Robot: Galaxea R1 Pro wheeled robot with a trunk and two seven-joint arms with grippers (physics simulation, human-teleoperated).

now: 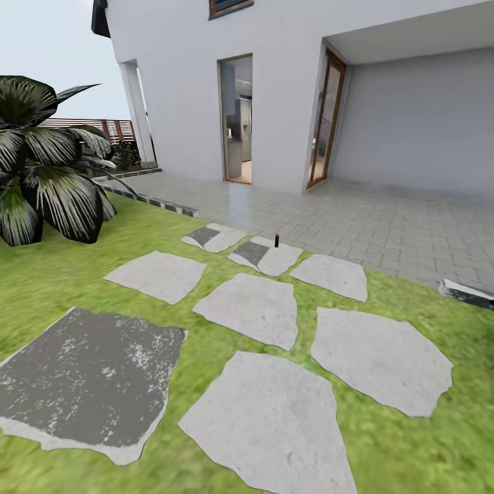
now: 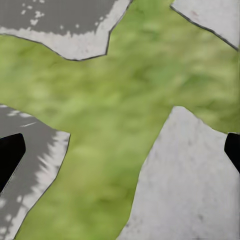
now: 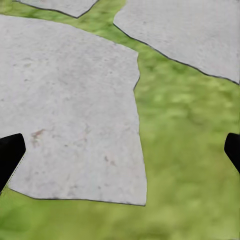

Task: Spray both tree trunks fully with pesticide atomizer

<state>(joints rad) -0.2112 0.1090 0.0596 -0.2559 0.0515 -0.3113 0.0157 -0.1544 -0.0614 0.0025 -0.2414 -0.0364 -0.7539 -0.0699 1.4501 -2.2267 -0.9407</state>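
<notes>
The pesticide atomizer (image 1: 276,239), a tiny black bottle with a red tip, stands upright on a pale stepping slab (image 1: 271,257) at the edge of the grey paved floor (image 1: 384,219), well ahead of me. Both trees and their trunks are out of view. My left gripper (image 2: 120,155) hangs open above grass and slabs, its black fingertips (image 2: 10,155) far apart with nothing between them. The right gripper (image 3: 120,155) is open too, over a pale slab (image 3: 70,110) and grass, and holds nothing.
Several flat slabs (image 1: 254,305) cross the lawn (image 1: 62,288) toward the paving. A dark worn slab (image 1: 89,377) lies near left. A striped-leaf palm (image 1: 48,178) stands at the left, the slat fence (image 1: 89,127) behind it. The white house (image 1: 288,103) with an open doorway (image 1: 237,120) rises ahead.
</notes>
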